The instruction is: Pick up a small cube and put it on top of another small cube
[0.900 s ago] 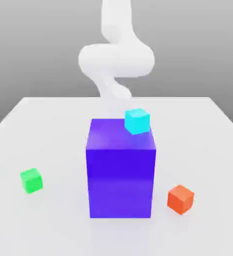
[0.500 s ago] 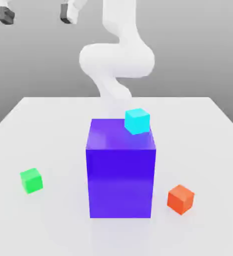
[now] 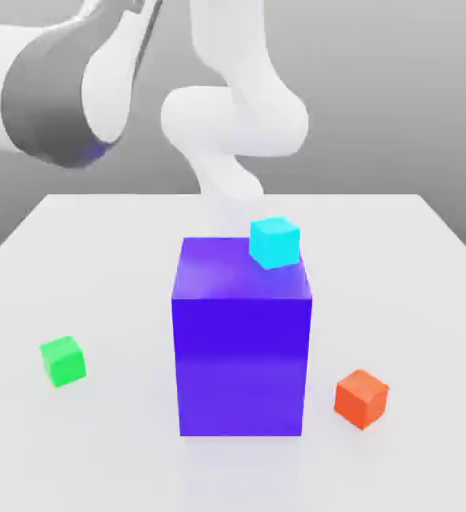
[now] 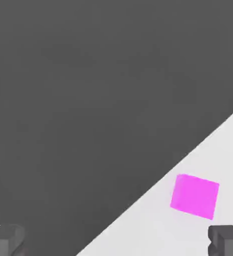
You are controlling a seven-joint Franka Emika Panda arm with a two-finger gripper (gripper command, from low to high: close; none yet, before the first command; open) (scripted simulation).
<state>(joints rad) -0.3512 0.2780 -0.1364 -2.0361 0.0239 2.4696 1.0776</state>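
In the exterior view a cyan cube (image 3: pixel 275 242) shows at the back right edge of a tall blue block's (image 3: pixel 241 340) top; I cannot tell whether it rests on the block or stands behind it. A green cube (image 3: pixel 63 361) lies on the white table at the exterior view's left. An orange cube (image 3: pixel 362 398) lies at the right front. The arm's wrist (image 3: pixel 62 90) looms high at the upper left. In the hand view my gripper (image 4: pixel 116 244) is open, its dark fingertips (image 4: pixel 6 240) far apart with nothing between them. A magenta cube (image 4: pixel 194 196) sits on the table there.
The tall blue block stands in the middle of the white table (image 3: pixel 117 260) and rises well above the small cubes. The table's edge (image 4: pixel 153 195) runs diagonally through the hand view, with dark background beyond it.
The arm has swung toward the exterior view's upper left; the fingers seen there half a second ago have left the picture and the wrist now looms large. The cubes have not moved.
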